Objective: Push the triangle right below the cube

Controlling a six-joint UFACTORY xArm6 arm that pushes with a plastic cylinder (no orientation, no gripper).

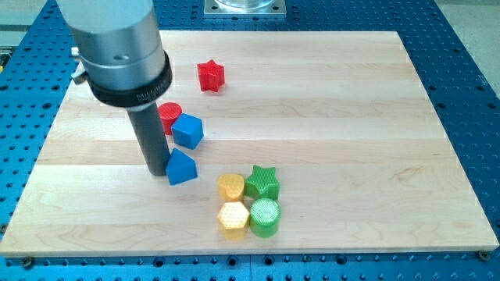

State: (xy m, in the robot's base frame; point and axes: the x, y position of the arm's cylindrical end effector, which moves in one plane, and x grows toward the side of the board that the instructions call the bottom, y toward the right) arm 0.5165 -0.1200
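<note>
A blue triangle [181, 167] lies on the wooden board [351, 117], left of centre. A blue cube [187, 130] sits just above it and slightly to the right. My tip [157, 171] is at the triangle's left edge, touching or nearly touching it. The dark rod rises from there to the grey arm body at the view's top left.
A red cylinder [169, 116] sits against the cube's upper left, partly hidden by the rod. A red star [210, 76] lies higher up. Below right are a yellow block [231, 187], a green star [262, 183], a yellow hexagon [233, 219] and a green cylinder [266, 216].
</note>
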